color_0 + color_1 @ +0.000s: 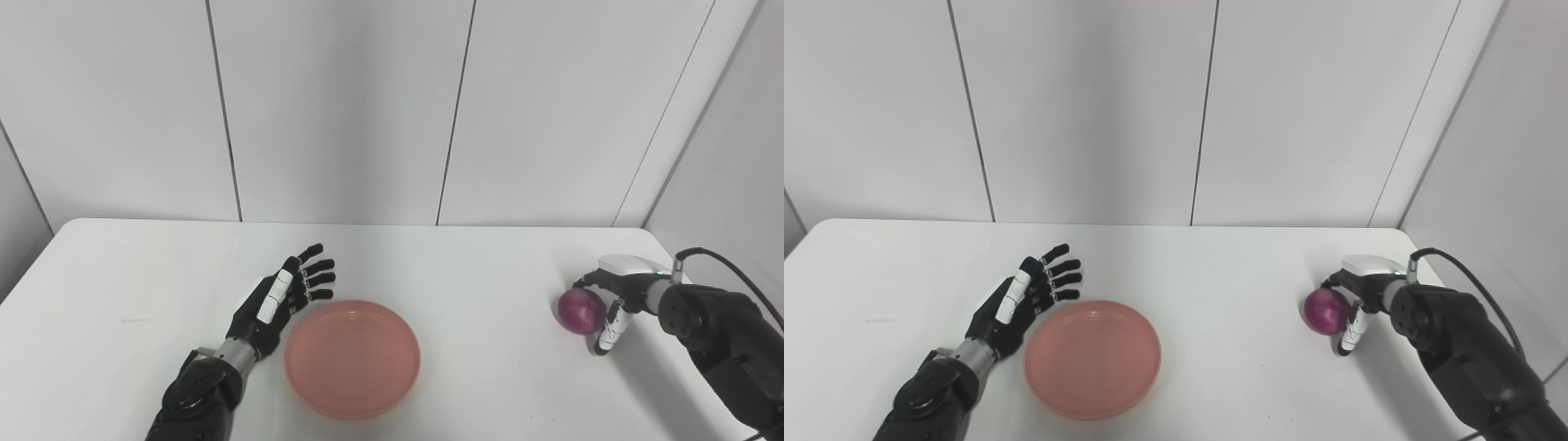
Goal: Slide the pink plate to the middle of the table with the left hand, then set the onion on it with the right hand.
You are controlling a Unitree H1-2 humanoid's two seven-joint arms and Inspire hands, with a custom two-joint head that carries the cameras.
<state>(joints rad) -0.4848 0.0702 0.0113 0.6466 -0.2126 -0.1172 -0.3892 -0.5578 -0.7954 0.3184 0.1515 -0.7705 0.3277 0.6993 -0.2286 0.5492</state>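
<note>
Onion (580, 311) sits near the table's (122, 269) right edge, and our right hand (615, 294) curls around it from the right, fingers (606, 337) hooked over and beside it; whether we truly grip it yet, we cannot tell. The plate (352, 358) lies toward the front edge, about midway across, well to the onion's left. Our left hand (285, 297) rests spread just beside the plate's left rim, holding nothing. The carry, we judge, runs leftward and slightly forward.
</note>
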